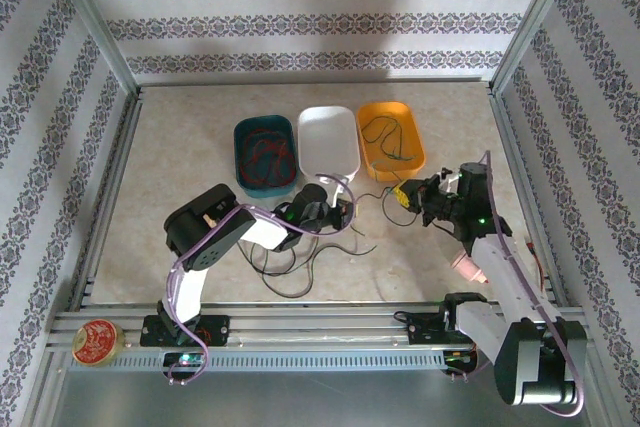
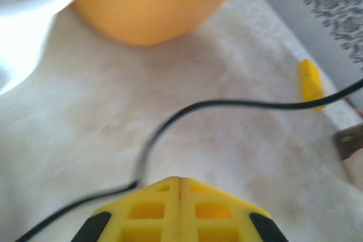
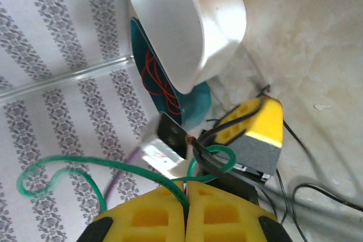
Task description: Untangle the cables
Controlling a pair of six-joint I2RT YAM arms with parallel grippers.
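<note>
Sorting half done: red cables [image 1: 262,155] in tray [image 1: 238,147], black cables [image 2: 238,103] tangled; your left claw [image 2: 180,182] is closed, right claw [image 3: 185,185] pinches green cable [image 3: 74,160].

Three trays stand side by side at the back of the desk [image 1: 180,147]: left tray [image 1: 239,147], middle tray [image 1: 328,137], right tray [image 1: 372,115]. A bundle [image 1: 265,159] lies in the left tray and one cable [image 1: 392,142] in the right. Loose cables [image 1: 300,272] lie on the desk before the middle tray, under the left pincer [image 1: 345,209]. Before the right tray, the right pincer [image 1: 398,197] pinches a looped cable [image 3: 91,162]. A roll [image 1: 98,340] sits on the near rail, far left.
</note>
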